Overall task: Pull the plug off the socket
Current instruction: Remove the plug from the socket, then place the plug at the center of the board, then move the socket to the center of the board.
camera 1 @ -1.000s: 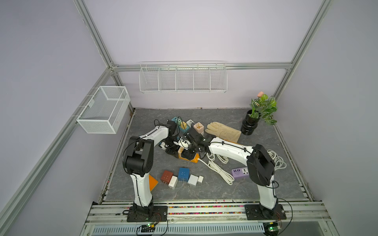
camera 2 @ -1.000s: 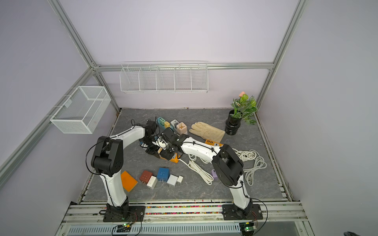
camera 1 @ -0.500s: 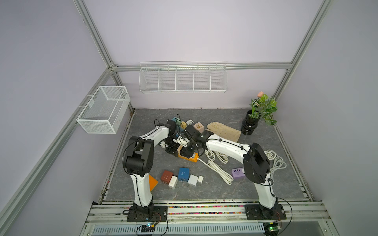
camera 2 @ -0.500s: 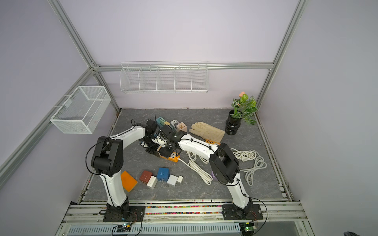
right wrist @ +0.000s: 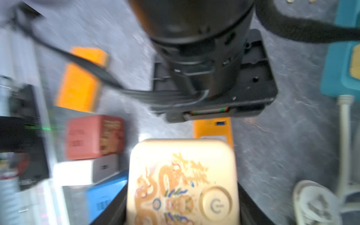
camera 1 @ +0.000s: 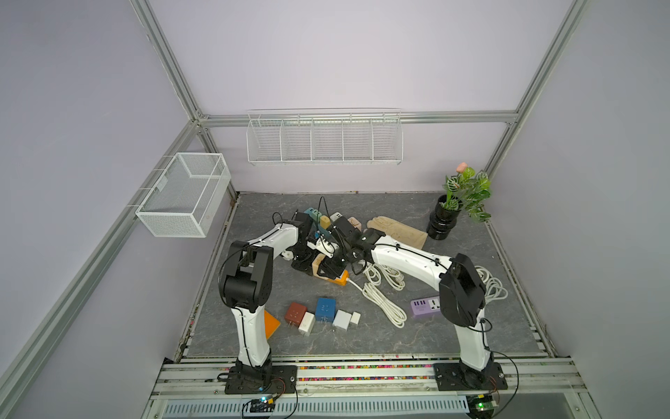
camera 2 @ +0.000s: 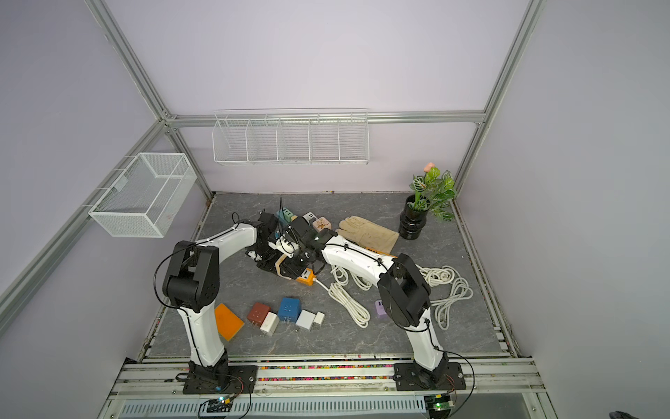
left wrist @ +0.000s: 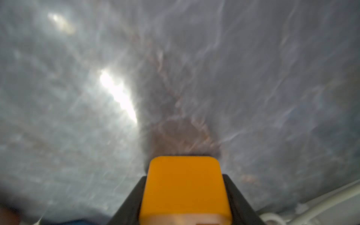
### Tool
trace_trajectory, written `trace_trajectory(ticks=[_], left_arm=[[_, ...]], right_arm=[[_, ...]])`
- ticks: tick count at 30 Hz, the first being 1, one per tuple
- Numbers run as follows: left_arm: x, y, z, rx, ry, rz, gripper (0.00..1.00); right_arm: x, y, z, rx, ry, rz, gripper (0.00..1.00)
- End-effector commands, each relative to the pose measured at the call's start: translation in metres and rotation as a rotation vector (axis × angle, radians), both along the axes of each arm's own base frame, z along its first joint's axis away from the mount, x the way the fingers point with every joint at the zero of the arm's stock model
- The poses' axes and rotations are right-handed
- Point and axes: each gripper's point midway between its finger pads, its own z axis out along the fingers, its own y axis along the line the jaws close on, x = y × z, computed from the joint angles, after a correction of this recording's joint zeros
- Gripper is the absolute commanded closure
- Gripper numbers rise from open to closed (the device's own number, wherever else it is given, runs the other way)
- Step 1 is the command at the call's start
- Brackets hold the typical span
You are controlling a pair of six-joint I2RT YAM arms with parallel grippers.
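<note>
- The left gripper (left wrist: 184, 180) is clamping its jaws, about half open, on one end of the orange socket (camera 1: 339, 280), which is lying near the middle of the table (camera 1: 398, 341).
- The right gripper (right wrist: 181, 186) is holding the cream plug (right wrist: 181, 161), the one with the dragon print and round button, at a middling width.
- In the right wrist view the plug is sitting right against the socket, with orange showing just past its far edge. The pictures are not showing whether the prongs are seated or already clear.
- Judging from this, both grips are made and the separation itself is what is remaining: one arm bracing the socket, the other drawing the plug away.
- Room is looking best upward and toward the front, where bare table is lying between the socket and the row of small blocks (camera 1: 324, 308).
- Behind the pair, a cluster of blocks (camera 1: 319, 218) is sitting close, so pulling that way is risking a knock.
- The white cord (camera 1: 380, 301) is running off the socket's end into coils just beside it. It may be dragging along if the socket lifts.
- The two wrists are crowding each other over the socket, so the arms are having little slack sideways.
- The glove (camera 1: 397, 232) and plant pot (camera 1: 444, 225) are sitting well apart from the work.
</note>
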Motion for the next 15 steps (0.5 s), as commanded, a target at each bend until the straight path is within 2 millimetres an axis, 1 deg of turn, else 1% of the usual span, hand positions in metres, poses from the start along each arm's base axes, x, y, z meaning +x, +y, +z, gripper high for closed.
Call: trace_trajectory(ticks=[1, 5, 7, 9, 12, 15], left_arm=[[0.023, 0.006, 0.0, 0.029, -0.078, 0.034, 1.0], [0.023, 0.006, 0.001, 0.031, -0.08, 0.036, 1.0], [0.023, 0.007, 0.002, 0.036, -0.08, 0.039, 1.0], [0.021, 0.009, 0.003, 0.037, -0.076, 0.044, 1.0], [0.016, 0.011, 0.004, 0.038, -0.068, 0.067, 1.0], [0.006, 0.013, 0.0, 0.031, -0.03, 0.091, 1.0]], right_arm=[[-0.026, 0.011, 0.051, 0.151, 0.097, 0.045, 0.87], [-0.026, -0.002, 0.054, 0.138, 0.076, 0.009, 0.87], [-0.029, -0.01, 0.059, 0.161, 0.107, -0.027, 0.87], [-0.038, -0.021, 0.061, 0.177, 0.142, -0.065, 0.87], [-0.057, -0.048, 0.057, 0.181, 0.207, -0.147, 0.87], [-0.079, -0.082, 0.037, 0.146, 0.305, -0.268, 0.88]])
